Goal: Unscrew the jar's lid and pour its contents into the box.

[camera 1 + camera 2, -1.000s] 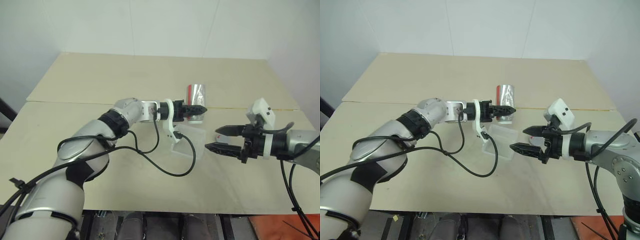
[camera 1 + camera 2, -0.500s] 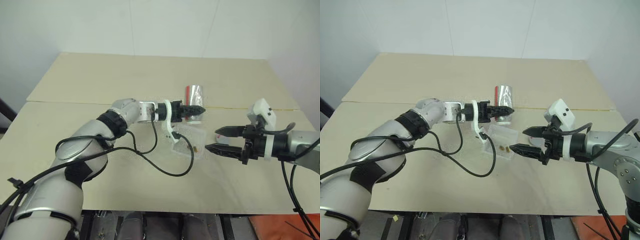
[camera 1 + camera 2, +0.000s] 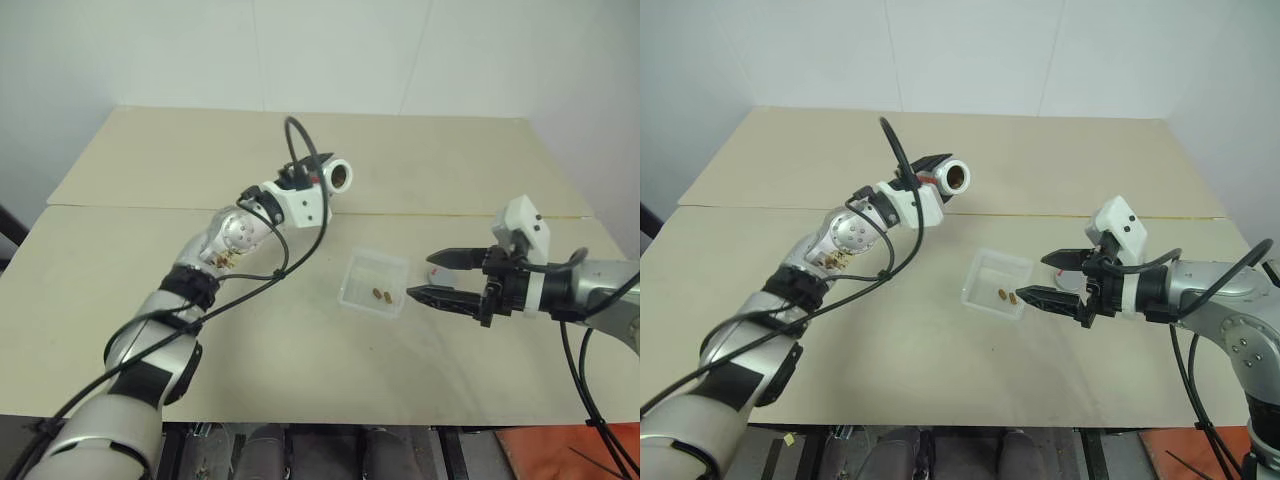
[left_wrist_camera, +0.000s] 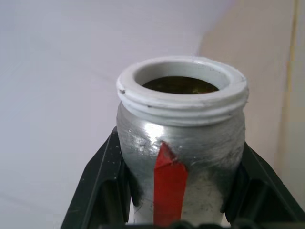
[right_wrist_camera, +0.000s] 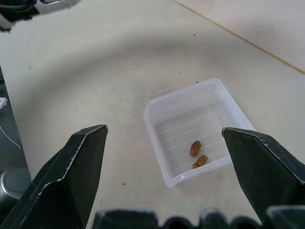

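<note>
The box (image 3: 374, 283) is taken as the landmark; it sits on the tabletop (image 3: 250, 330). The contents (image 5: 198, 155), two small brown oval pieces, lie side by side inside the box against its wall on the right tool's side.

The left tool (image 3: 930, 178) is clamped on the jar (image 3: 952, 177), which it holds above the tabletop, well apart from the box on the robot's left and farther side. The jar lies roughly level, its open white threaded mouth turned toward the head camera. In the left wrist view the two black fingers (image 4: 102, 183) press the silvery body from either side, at mid-body below the threaded neck.

The right tool (image 3: 430, 277) hangs just beside the box on the robot's right, its jaws spread wide with nothing between them.

Handling judgement: the jar looks light and rigid, with a smooth metallic skin likely to slip under a loose grip; the mid-body, below the threads, is the sound place to hold it. The box looks thin, light and easily nudged; take it by a side wall.

Not determinable: the lid is not made out. A small pale and reddish item lies behind the right tool's fingers, too obscured to identify. The jar's interior reads dark, and whether anything remains inside cannot be told. Pouring appears complete.
</note>
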